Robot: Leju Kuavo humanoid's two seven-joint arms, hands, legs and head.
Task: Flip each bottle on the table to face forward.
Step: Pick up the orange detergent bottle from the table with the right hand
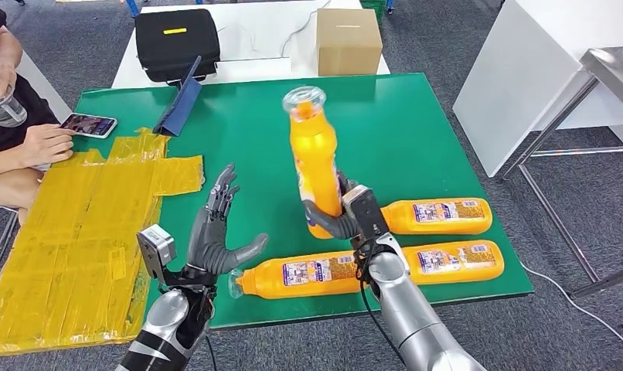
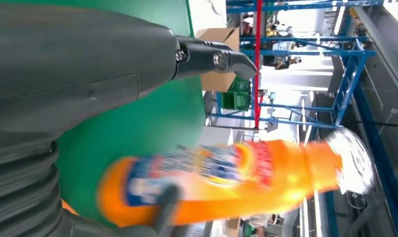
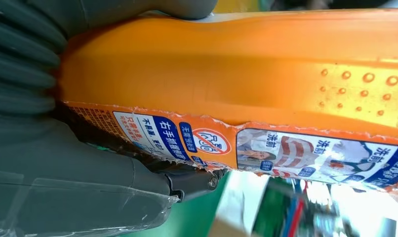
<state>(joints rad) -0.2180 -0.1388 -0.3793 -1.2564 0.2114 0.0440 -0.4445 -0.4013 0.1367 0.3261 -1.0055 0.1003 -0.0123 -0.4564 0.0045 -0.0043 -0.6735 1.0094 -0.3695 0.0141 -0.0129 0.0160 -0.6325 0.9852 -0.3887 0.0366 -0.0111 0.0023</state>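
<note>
Right hand grips a raised orange bottle low on its body, holding it near upright above the green table, clear cap up. Left hand hovers beside it, palm toward the bottle, fingers apart, holding nothing. Three more orange bottles lie on their sides along the table's near edge, labels showing.

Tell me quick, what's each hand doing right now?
Left hand: open, fingers spread, holding nothing.
Right hand: holding the raised orange bottle near its base.
</note>
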